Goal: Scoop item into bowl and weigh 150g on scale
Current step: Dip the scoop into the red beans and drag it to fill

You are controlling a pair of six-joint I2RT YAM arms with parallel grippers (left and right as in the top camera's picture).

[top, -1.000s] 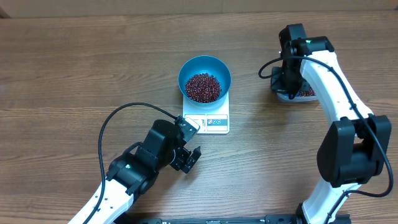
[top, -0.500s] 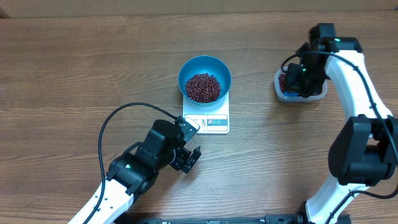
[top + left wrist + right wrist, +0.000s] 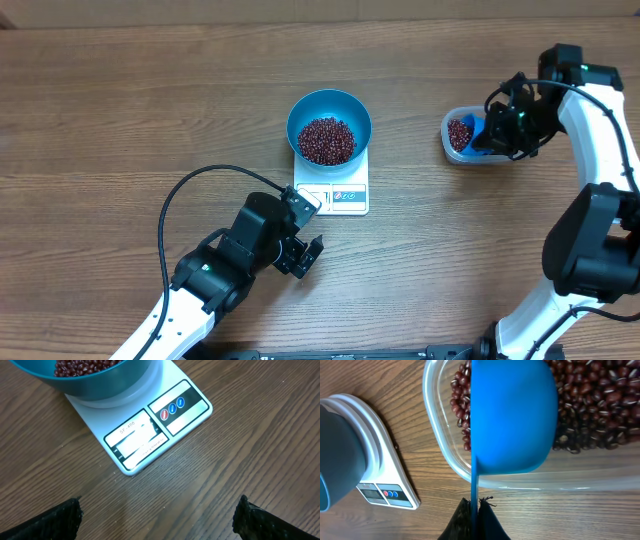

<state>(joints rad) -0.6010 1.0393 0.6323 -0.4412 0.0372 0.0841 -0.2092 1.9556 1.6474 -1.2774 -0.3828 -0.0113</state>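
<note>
Status: small dark red-brown beans (image 3: 327, 139) heaped in round blue bowl (image 3: 300, 115), which sits on flat white scale (image 3: 350, 197) mid wood surface (image 3: 120, 110). At 3 o'clock, well apart: clear plastic tub (image 3: 449, 150) with more beans, partly covered by small blue plastic scoop (image 3: 478, 133). Scoop handle clenched in jaws of right gripper (image 3: 508, 128). At 7 o'clock of scale: left gripper (image 3: 308, 256), jaws spread wide.

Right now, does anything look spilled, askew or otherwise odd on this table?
Nothing stands out. The bowl sits level on the scale, holding the beans, and no spilled beans show on the table. The right pincer is shut on the blue scoop over the clear tub; the left pincer is open.
</note>
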